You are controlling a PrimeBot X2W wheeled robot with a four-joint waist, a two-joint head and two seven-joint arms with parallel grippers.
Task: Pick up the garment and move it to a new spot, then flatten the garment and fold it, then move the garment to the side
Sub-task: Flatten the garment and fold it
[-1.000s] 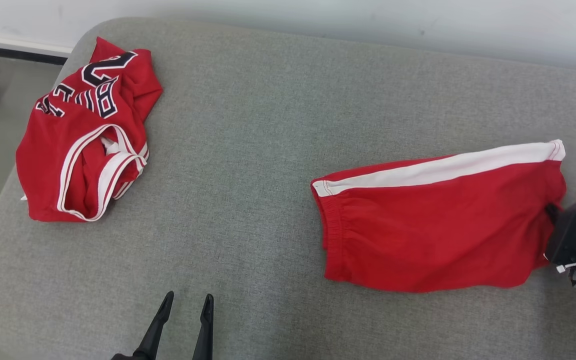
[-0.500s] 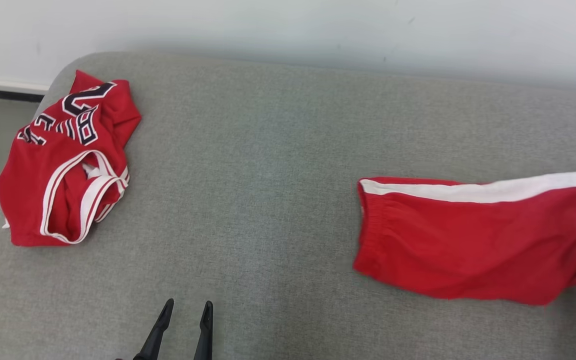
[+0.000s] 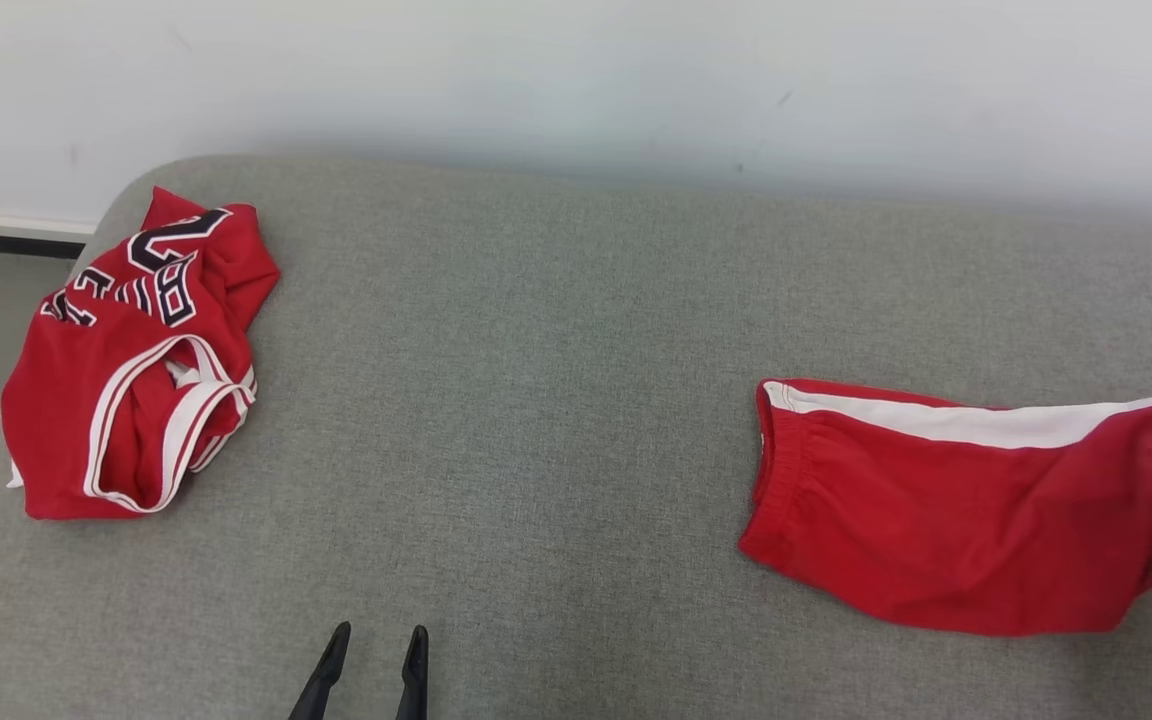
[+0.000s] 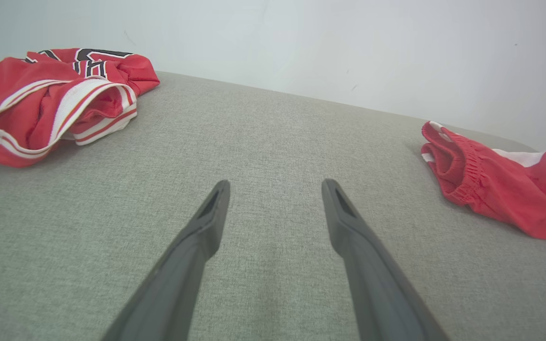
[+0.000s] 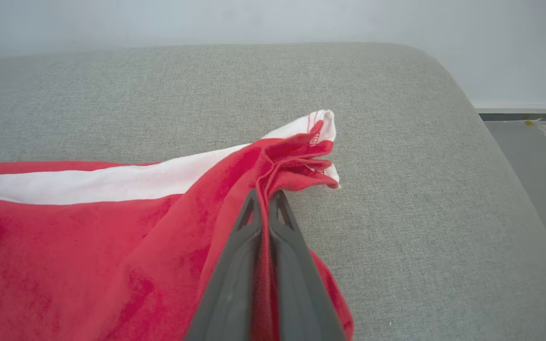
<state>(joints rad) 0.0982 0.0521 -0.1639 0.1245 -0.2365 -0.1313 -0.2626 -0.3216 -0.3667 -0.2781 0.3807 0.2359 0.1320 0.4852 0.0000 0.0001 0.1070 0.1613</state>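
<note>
**Red shorts pinched at the hem on the cushion's right side**

A broad grey cushion takes up most of the head view, with one rounded corner at 10 o'clock. A pale wall runs behind it at 12 o'clock. In the right wrist view, a strip of floor shows past the cushion's edge at 3 o'clock.

The shorts are red, with a white stripe along their far side. They lie stretched out at 4 o'clock in the head view and reach the picture's right edge. Their elastic waistband faces 9 o'clock and rests on the cushion. At the opposite end the hem is gathered into folds.

A crumpled red shirt with white trim and dark lettering sits at 9 o'clock near the cushion's left corner, well apart from the shorts.

The right gripper is pressed together on the shorts just short of the hem. Red cloth is squeezed between its two fingers and the folds fan out past the tips. Whether that end is lifted clear of the cushion cannot be told.

The left gripper shows at 6 o'clock in the head view. Its fingers are parted with a clear gap and nothing between them, and they point at bare cushion between the two garments.
</note>
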